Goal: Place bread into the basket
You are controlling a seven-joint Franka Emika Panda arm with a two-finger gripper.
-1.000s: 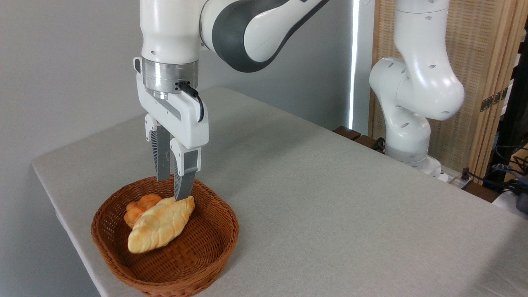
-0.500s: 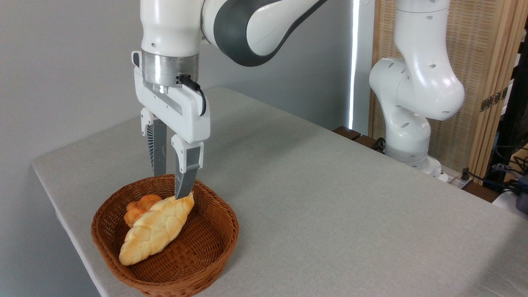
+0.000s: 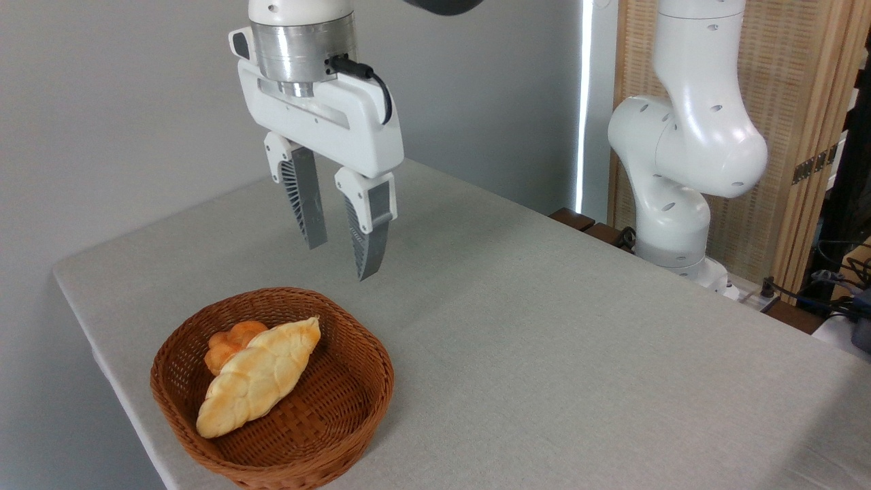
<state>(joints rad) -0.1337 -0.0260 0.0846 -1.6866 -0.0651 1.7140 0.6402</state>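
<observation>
The braided, glazed bread [image 3: 255, 378] lies in the woven wicker basket [image 3: 354, 401] beside a knotted roll [image 3: 228, 342]; the ribbed fingers [image 3: 303, 204] hang apart, empty, above.

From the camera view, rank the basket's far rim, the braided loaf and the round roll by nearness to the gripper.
Gripper is open, raised above the table.
1. Basket far rim, just below-left.
2 and 3. Braided loaf and round roll, lying lower-left inside the basket, too close to call.
</observation>
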